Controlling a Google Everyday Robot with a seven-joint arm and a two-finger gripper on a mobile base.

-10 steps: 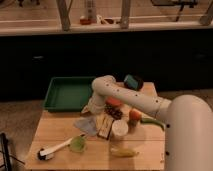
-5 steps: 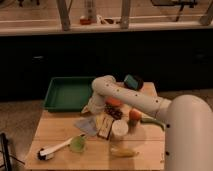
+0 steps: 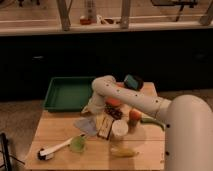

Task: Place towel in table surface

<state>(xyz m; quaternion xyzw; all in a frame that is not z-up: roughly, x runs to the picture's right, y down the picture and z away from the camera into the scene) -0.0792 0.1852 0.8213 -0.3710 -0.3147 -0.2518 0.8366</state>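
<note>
A pale grey-blue towel [image 3: 85, 125] lies crumpled on the wooden table [image 3: 55, 131], left of centre. My white arm reaches in from the lower right and bends at an elbow near the table's back edge. My gripper [image 3: 93, 107] points down just above and behind the towel, close to its far edge. I cannot see whether it touches the towel.
A green tray [image 3: 67, 92] stands at the table's back left. A green cup [image 3: 77, 145] and a white brush [image 3: 52, 150] are at the front left. A snack packet [image 3: 103, 126], a white cup [image 3: 119, 129], an orange bottle [image 3: 134, 117] and a banana [image 3: 122, 151] crowd the middle.
</note>
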